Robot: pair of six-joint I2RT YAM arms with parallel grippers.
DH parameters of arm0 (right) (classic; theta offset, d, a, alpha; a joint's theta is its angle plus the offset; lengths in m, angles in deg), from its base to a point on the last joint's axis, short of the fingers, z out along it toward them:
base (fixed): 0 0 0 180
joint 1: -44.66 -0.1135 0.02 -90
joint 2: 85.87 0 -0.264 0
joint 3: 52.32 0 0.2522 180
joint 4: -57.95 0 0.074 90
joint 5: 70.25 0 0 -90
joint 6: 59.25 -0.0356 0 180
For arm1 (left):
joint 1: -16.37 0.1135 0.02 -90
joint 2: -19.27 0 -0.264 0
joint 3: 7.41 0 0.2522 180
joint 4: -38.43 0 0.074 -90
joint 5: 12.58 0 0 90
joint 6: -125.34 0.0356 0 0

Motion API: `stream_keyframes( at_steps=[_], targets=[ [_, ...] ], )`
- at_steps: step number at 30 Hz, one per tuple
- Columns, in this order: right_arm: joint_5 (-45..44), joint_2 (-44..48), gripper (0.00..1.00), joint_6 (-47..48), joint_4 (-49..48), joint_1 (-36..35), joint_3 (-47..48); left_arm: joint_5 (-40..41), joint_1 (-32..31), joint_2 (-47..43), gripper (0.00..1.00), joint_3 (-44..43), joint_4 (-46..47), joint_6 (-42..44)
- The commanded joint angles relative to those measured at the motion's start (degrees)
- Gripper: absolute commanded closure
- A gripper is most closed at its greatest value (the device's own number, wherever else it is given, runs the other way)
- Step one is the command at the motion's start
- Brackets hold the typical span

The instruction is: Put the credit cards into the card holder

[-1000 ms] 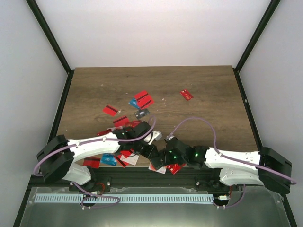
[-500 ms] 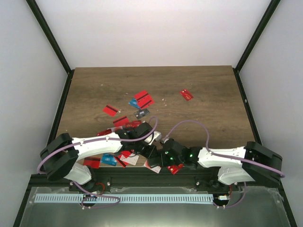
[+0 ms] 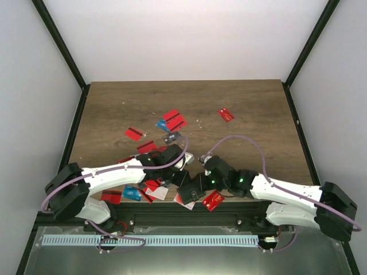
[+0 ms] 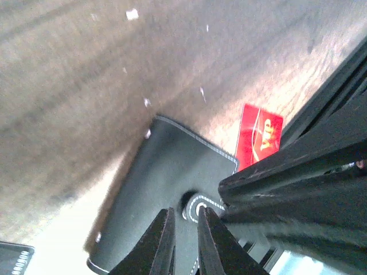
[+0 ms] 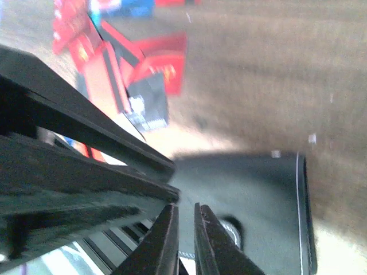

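The black card holder [image 3: 192,187] lies closed near the table's front edge, snap tab up, and also shows in the wrist views [image 4: 166,183] [image 5: 258,195]. My left gripper [image 3: 179,173] [image 4: 186,211] comes from the left, its tips hovering above the snap tab with only a slim gap. From the right, my right gripper [image 3: 200,179] [image 5: 186,207] hovers over the holder, jaws almost together, nothing between them. The credit cards are scattered: red ones [image 3: 174,120] [image 3: 226,114] [image 3: 133,133], a blue one [image 3: 132,193], and a red VIP card [image 3: 212,200] [image 4: 261,134] beside the holder.
More cards [image 3: 153,189] lie piled under the left arm, seen also in the right wrist view as red cards [image 5: 166,63] and a dark grey card [image 5: 149,103]. The black frame rail [image 3: 172,213] [image 4: 298,189] runs along the table's near edge, close to both grippers.
The right arm has swung out and its gripper has moved up over the holder, baring the red VIP card at the front edge. The left gripper has shifted only slightly.
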Motion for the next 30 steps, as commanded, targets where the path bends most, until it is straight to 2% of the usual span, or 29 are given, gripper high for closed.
stream_keyframes(
  at_steps=[1, 3, 4, 5, 7, 8, 10, 11, 14, 17, 18, 23, 27, 30],
  targets=[
    [0.8, 2.0, 0.84, 5.6, 3.3, 4.6, 6.6, 3.8, 2.1, -3.3, 0.85, -3.2, -0.7, -0.5],
    [0.2, 2.1, 0.72, 7.2, 3.2, 6.8, 8.3, 5.0, 3.6, -4.7, 0.84, -3.7, -1.4, -0.4],
    [-0.1, 2.2, 0.61, 7.9, 2.6, 8.0, 8.9, 5.6, 4.8, -5.3, 0.84, -3.8, -1.8, -0.2],
    [-0.1, 2.2, 0.48, 8.8, 1.6, 9.1, 9.3, 6.0, 5.5, -6.0, 0.84, -3.8, -2.0, 0.1],
    [-1.6, 1.9, 0.13, 10.4, -0.6, 10.2, 10.4, 6.9, 8.3, -7.4, 0.83, -3.7, -2.1, 0.6],
    [-2.2, 1.4, 0.03, 12.2, -2.3, 10.3, 11.0, 7.6, 9.4, -8.1, 0.82, -3.8, -2.5, 0.9],
    [-3.6, -0.2, 0.00, 15.9, -5.2, 10.4, 12.6, 9.3, 11.1, -9.3, 0.76, -3.9, -2.9, 1.8],
    [-4.7, -1.0, 0.00, 17.1, -5.8, 10.4, 13.6, 10.1, 11.9, -9.9, 0.69, -4.0, -3.1, 2.2],
    [-8.0, -2.9, 0.00, 19.8, -6.7, 10.8, 16.4, 12.9, 14.3, -11.7, 0.33, -3.9, -3.4, 3.3],
    [-8.9, -4.8, 0.00, 22.5, -6.3, 12.1, 19.5, 15.4, 16.3, -13.6, 0.06, -4.0, -4.0, 4.2],
    [-9.0, -5.3, 0.00, 23.5, -6.1, 12.3, 20.4, 16.0, 17.0, -14.1, 0.01, -4.1, -4.2, 4.5],
    [-8.1, -5.3, 0.00, 25.3, -7.7, 14.1, 21.8, 18.7, 19.6, -16.0, 0.00, -4.8, -5.0, 6.1],
    [1.4, -5.7, 0.00, 25.0, -10.3, 20.3, 21.1, 20.6, 21.2, -17.1, 0.00, -5.2, -5.0, 6.7],
    [3.1, -7.4, 0.00, 25.5, -10.0, 22.4, 22.4, 22.5, 22.0, -17.9, 0.00, -5.2, -4.9, 7.5]
  ],
)
